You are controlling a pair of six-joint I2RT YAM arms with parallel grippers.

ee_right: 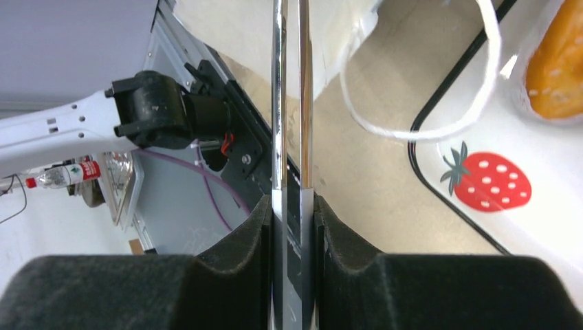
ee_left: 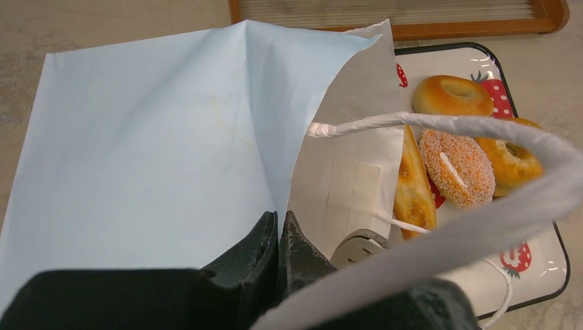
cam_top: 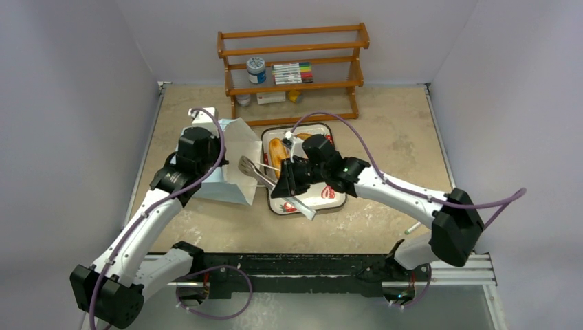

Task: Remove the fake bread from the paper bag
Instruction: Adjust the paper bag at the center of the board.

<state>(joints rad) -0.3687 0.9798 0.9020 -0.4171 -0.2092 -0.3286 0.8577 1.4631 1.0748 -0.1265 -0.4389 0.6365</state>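
Four pieces of the fake bread show, all lying on the strawberry-print tray [ee_left: 542,276] and not in the paper bag [ee_left: 151,137]. The long golden loaf [ee_left: 412,189] lies along the tray's left edge, its long axis running from the near side toward the far side of the bench [cam_top: 385,124]. Its left flank is hidden behind the rim of the bag's mouth. Just right of it is the pinkish oval [ee_left: 457,168], its long axis roughly parallel to the loaf. One orange-brown ring [ee_left: 450,95] sits flat beyond them and another ring [ee_left: 512,159] sits to the right.

The bag lies on its side to the left of the tray, its white-lined mouth opening toward the bread. One white cord handle [ee_left: 385,122] crosses in front of the mouth.

The left end effector [ee_left: 280,223] is pinched together on the paper wall at the bag's mouth.

The right end effector [ee_right: 292,206] is clamped on a pair of metal tongs [ee_right: 278,103], pressing their two blades nearly together. The tongs run diagonally in the top view, with the broad tips by the bag's mouth and the other end over the tray's near edge.
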